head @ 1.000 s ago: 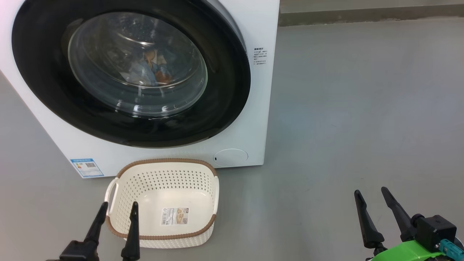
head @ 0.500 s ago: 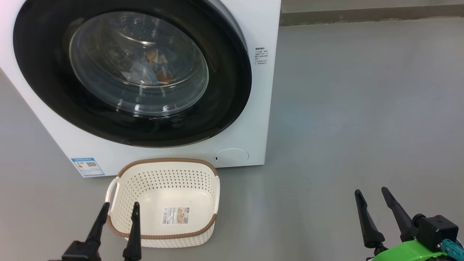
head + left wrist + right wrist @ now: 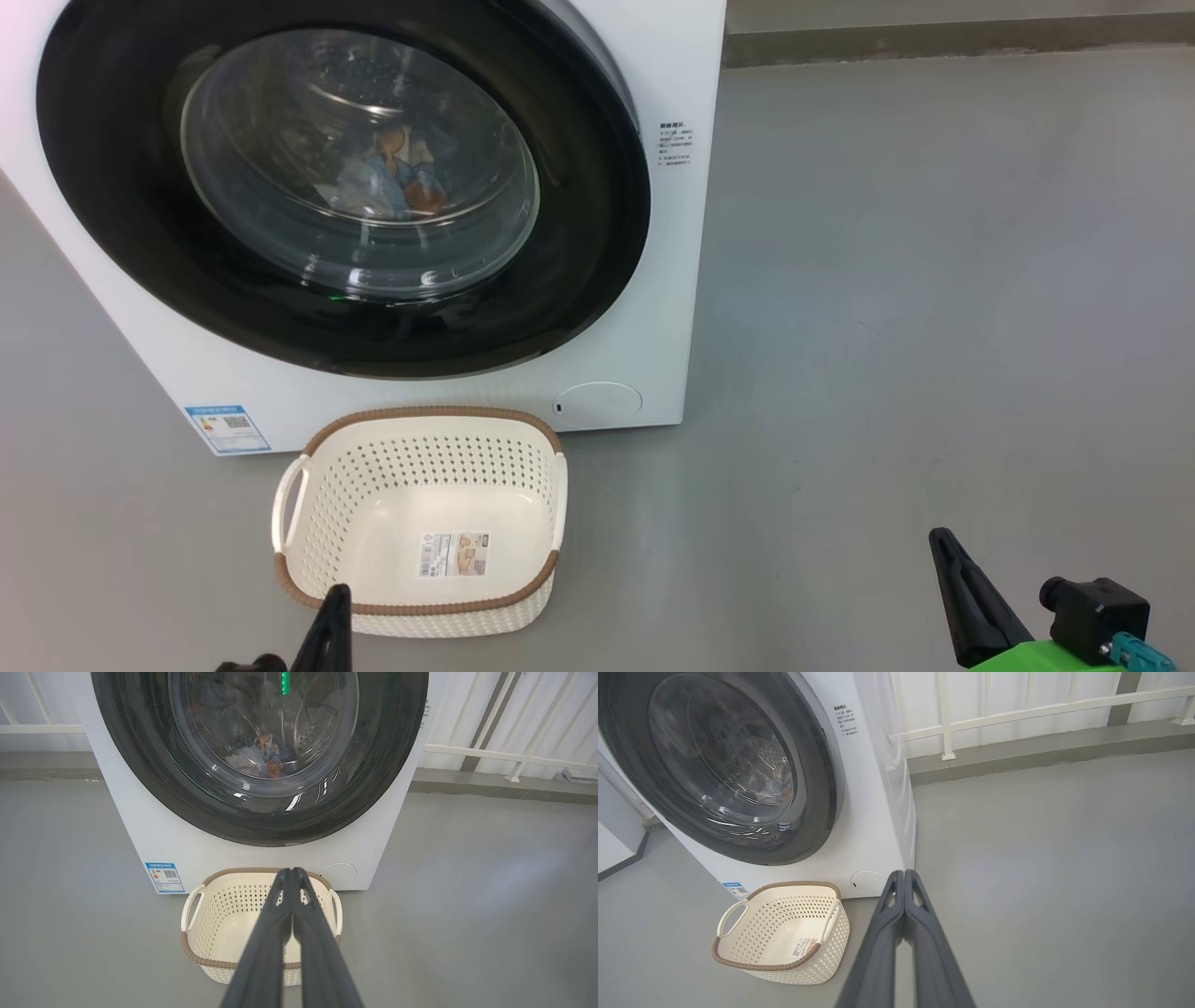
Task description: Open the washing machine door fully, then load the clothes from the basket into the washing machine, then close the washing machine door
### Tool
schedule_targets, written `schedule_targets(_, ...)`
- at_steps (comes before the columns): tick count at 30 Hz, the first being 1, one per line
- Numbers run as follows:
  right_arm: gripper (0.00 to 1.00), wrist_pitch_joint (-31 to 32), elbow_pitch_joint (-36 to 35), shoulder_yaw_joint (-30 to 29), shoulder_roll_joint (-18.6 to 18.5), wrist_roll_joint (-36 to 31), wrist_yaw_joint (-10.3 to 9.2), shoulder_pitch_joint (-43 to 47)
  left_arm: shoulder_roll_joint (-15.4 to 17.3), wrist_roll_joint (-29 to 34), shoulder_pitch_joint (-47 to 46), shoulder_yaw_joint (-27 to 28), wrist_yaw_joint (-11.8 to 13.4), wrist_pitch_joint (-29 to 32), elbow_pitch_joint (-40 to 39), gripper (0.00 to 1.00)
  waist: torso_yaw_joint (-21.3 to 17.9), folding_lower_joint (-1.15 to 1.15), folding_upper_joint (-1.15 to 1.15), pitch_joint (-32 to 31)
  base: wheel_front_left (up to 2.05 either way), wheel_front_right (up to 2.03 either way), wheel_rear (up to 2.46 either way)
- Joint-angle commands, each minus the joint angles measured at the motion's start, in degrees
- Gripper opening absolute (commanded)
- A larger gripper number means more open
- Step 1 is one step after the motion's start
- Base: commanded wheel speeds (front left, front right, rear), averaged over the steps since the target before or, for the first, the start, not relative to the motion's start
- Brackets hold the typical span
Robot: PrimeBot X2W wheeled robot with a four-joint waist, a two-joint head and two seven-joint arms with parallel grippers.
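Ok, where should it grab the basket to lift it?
Probably the near rim of the basket, from straight above, one finger inside the wall and one outside. It stands upright, open-topped and empty, so nothing blocks the inside, and that rim is closest to the left gripper, which is shut.

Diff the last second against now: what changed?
Both grippers shut, on nothing: the left gripper and the right gripper had their fingers spread and now have them pressed together. Both also dropped lower in the head view. Unchanged: the door is closed, the clothes lie inside behind it, and the basket sits empty in the same spot.
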Motion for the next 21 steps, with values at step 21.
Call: schedule_targets(21,0.0,1.83,0.48,0.0,-0.55,14.55,0.02,-2.16,0.01,-14.12,-2.81,3.45,-1.74,3.03,-0.27,0.0,-0.35,-0.01,0.0,0.18,0.0,0.0,0.0)
